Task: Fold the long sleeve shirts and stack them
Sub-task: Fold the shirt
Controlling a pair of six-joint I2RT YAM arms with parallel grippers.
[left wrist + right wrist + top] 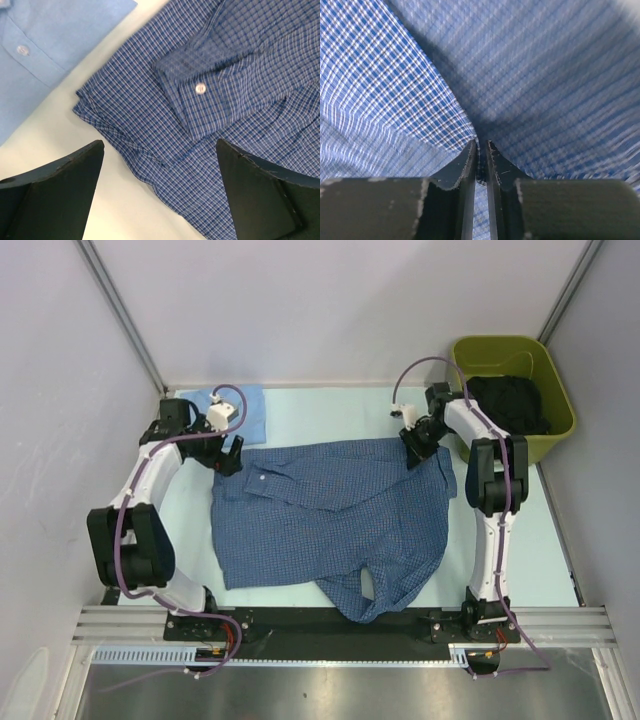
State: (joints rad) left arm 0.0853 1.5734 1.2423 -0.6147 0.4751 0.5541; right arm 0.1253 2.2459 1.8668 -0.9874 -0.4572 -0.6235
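Pale table (545, 540), grey walls, and the checked shirt (330, 515) lies spread mid-table, the pale blue shirt (250, 410) folded at the far left corner. The right gripper (482, 145) is pinched on checked cloth at the shirt's far right corner; the left gripper (160, 150) hangs wide open above the far left corner, holding nothing. Fold being set up, I'd say: left must drop and nip the near left corner next.

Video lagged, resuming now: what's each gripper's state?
Left gripper: open, holding nothing.
Right gripper: shut on the checked blue shirt.
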